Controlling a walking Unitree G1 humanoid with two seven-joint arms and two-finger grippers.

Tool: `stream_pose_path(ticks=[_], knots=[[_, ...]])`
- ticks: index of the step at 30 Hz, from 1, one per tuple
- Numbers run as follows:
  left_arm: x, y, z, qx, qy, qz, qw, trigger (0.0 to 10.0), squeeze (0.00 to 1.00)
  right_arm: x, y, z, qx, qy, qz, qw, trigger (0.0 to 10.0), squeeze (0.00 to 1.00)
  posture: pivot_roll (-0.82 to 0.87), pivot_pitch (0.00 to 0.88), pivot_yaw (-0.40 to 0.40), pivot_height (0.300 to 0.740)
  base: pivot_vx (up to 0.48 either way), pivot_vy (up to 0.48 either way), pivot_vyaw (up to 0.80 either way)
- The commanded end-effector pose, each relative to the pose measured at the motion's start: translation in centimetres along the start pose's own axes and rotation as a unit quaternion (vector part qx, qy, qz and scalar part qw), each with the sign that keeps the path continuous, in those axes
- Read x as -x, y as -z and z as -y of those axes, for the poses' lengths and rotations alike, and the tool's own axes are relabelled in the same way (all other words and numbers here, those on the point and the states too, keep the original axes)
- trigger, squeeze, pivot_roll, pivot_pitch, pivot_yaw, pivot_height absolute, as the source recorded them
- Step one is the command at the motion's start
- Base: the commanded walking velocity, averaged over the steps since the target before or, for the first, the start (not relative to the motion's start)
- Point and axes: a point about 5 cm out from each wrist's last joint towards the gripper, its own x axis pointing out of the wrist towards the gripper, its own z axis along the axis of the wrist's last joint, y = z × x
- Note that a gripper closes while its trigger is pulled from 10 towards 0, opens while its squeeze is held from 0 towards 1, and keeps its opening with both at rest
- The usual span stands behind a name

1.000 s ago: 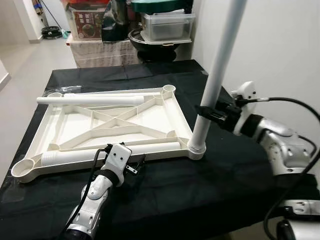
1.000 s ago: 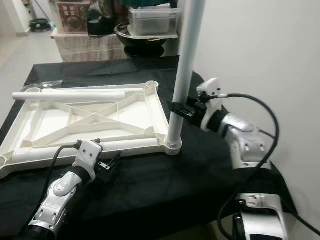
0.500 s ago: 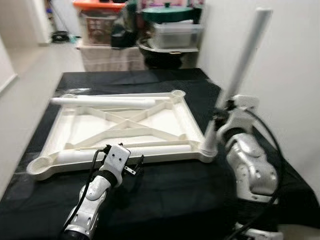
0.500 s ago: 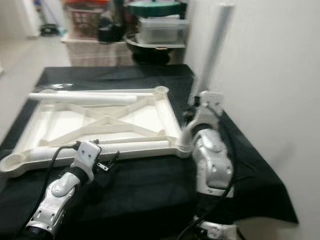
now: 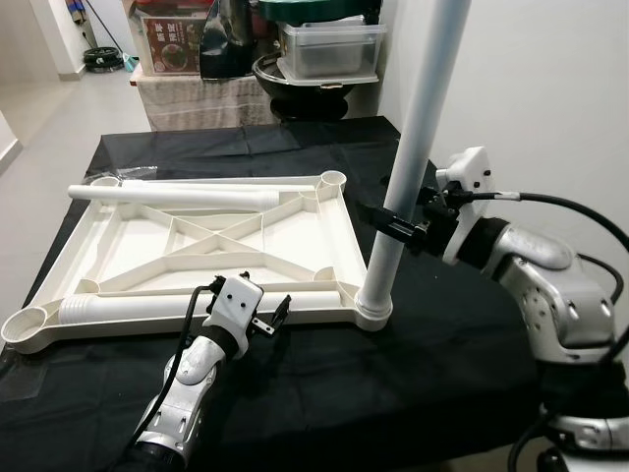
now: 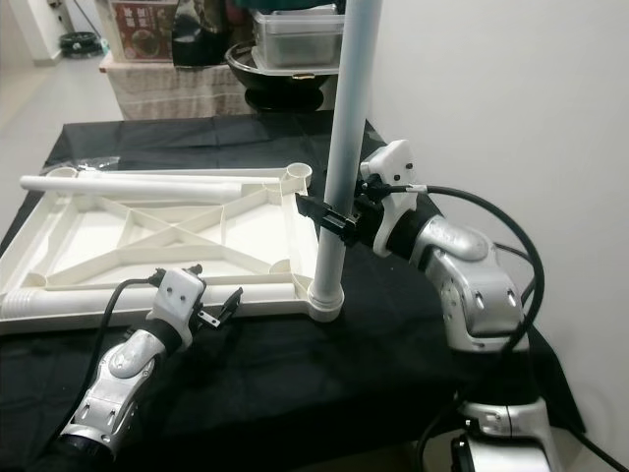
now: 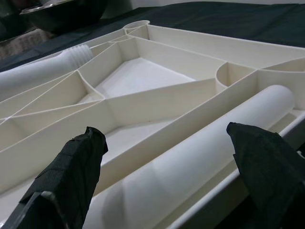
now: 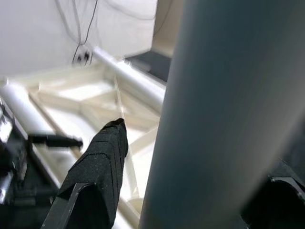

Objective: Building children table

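The right gripper (image 5: 398, 224) is open around the upright leg (image 5: 413, 157) in the corner socket at four o'clock of the upside-down tabletop (image 5: 138, 261). At six o'clock the left gripper (image 5: 270, 317), fingers spread, faces a loose leg (image 5: 157, 310), probably next.

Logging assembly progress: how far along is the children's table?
Done: none yet. In hand: nothing; the right gripper is open around one upright white plastic leg in a corner socket of the upturned white ribbed tabletop. Left: two loose white legs; left gripper open nearby.
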Motion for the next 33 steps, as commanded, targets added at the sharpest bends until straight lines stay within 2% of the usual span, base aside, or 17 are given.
stream_pose_path(ticks=[1, 3, 4, 5, 6, 11, 14, 16, 17, 19, 21, 24, 25, 28, 29, 32, 33], knots=[[0.3, 0.7, 0.0, -0.001, 0.0, -0.017, 1.0, 10.0, 0.0, -0.5, 0.3, 0.0, 0.01, -0.006, -0.011, 1.0, 10.0, 0.0, -0.01, 0.0, -0.069, 0.74, 0.0, 0.0, 0.0], [0.3, 0.7, 0.0, 0.0, -0.002, -0.017, 1.0, 10.0, 0.0, -1.0, 0.5, 0.6, 0.003, -0.003, -0.014, 1.0, 10.0, 0.0, -0.01, 0.0, -0.072, 0.74, 0.0, 0.0, 0.0], [0.4, 0.7, 0.0, 0.0, -0.003, -0.017, 1.0, 10.0, 0.0, -1.1, 0.6, 0.4, -0.005, -0.015, -0.009, 1.0, 1.8, 0.0, 0.0, 0.0, -0.074, 0.74, 0.0, 0.0, 0.0], [0.5, 0.7, 0.0, 0.0, -0.003, -0.017, 1.0, 10.0, 0.0, -1.1, 0.6, 0.3, -0.011, -0.026, -0.005, 1.0, 1.8, 0.0, 0.0, 0.0, -0.074, 0.74, 0.0, 0.0, 0.0], [0.6, 0.8, 0.0, 0.0, -0.003, -0.017, 1.0, 10.0, 0.0, -0.8, 0.8, 0.1, -0.019, -0.045, -0.005, 0.999, 0.0, 0.0, 0.0, 0.0, -0.072, 0.74, 0.0, 0.0, 0.0], [0.7, 0.9, -0.3, -0.003, -0.003, -0.02, 1.0, 10.0, 0.0, -0.7, 1.7, -0.6, -0.04, -0.043, -0.011, 0.998, 0.0, 0.0, -0.01, 0.0, -0.065, 0.74, 0.0, 0.0, 0.0], [0.6, 0.8, -0.3, -0.003, -0.002, -0.019, 1.0, 10.0, 0.0, -1.5, 2.9, -0.3, -0.076, 0.056, -0.03, 0.995, 0.0, 0.0, -0.01, 0.0, -0.06, 0.74, 0.0, 0.0, 0.0], [0.6, 0.8, -0.2, -0.003, -0.001, -0.019, 1.0, 10.0, 0.0, -1.9, 5.3, 0.5, -0.134, 0.227, -0.085, 0.961, 0.0, 0.0, -0.01, 0.0, -0.057, 0.74, 0.0, 0.0, 0.0], [0.6, 0.8, -0.2, -0.003, -0.001, -0.019, 1.0, 10.0, 0.0, -1.9, 5.3, 0.5, -0.134, 0.227, -0.085, 0.961, 0.0, 0.0, -0.01, 0.0, -0.057, 0.74, 0.0, 0.0, 0.0], [0.6, 0.8, -0.2, -0.003, 0.0, -0.019, 1.0, 10.0, 0.0, -1.8, 6.4, 0.5, -0.152, 0.29, -0.112, 0.938, 0.0, 0.0, -0.02, 0.0, -0.057, 0.74, 0.0, 0.0, 0.0], [0.5, 0.8, 0.1, -0.001, 0.003, -0.019, 1.0, 10.0, 0.0, -1.4, 8.6, -2.2, -0.187, 0.398, -0.145, 0.887, 0.0, 0.0, -0.02, 0.0, -0.051, 0.74, 0.0, 0.0, 0.0], [0.4, 0.8, 0.2, -0.001, 0.005, -0.019, 1.0, 10.0, 0.0, -1.6, 8.8, -4.1, -0.185, 0.413, -0.157, 0.878, 0.0, 0.0, -0.02, 0.0, -0.049, 0.74, 0.0, 0.0, 0.0], [0.4, 0.7, 0.2, -0.001, 0.006, -0.018, 1.0, 10.0, 0.0, -2.3, 8.4, -5.0, -0.176, 0.381, -0.158, 0.894, 10.0, 0.0, -0.02, 0.0, -0.048, 0.74, 0.0, 0.0, 0.0], [0.3, 0.7, 0.1, -0.002, 0.007, -0.019, 1.0, 10.0, 0.0, -3.1, 7.5, -5.5, -0.172, 0.35, -0.143, 0.91, 10.0, 0.0, -0.02, 0.0, -0.047, 0.74, 0.0, 0.0, 0.0], [0.3, 0.7, 0.0, -0.003, 0.007, -0.018, 1.0, 10.0, 0.0, -3.0, 6.8, -5.0, -0.173, 0.352, -0.121, 0.912, 10.0, 1.0, -0.02, 0.0, -0.047, 0.74, 0.0, 0.0, 0.0], [0.2, 0.7, 0.0, -0.002, 0.005, -0.018, 1.0, 10.0, 0.0, -2.9, 5.2, -3.3, -0.165, 0.356, -0.08, 0.916, 10.0, 1.0, -0.02, 0.0, -0.053, 0.74, 0.0, 0.0, 0.0], [0.3, 0.8, 0.0, -0.001, 0.004, -0.018, 1.0, 10.0, 0.0, -3.3, 4.2, -2.9, -0.172, 0.309, -0.058, 0.934, 10.0, 0.87, -0.02, 0.0, -0.053, 0.74, 0.0, 0.0, 0.0]])
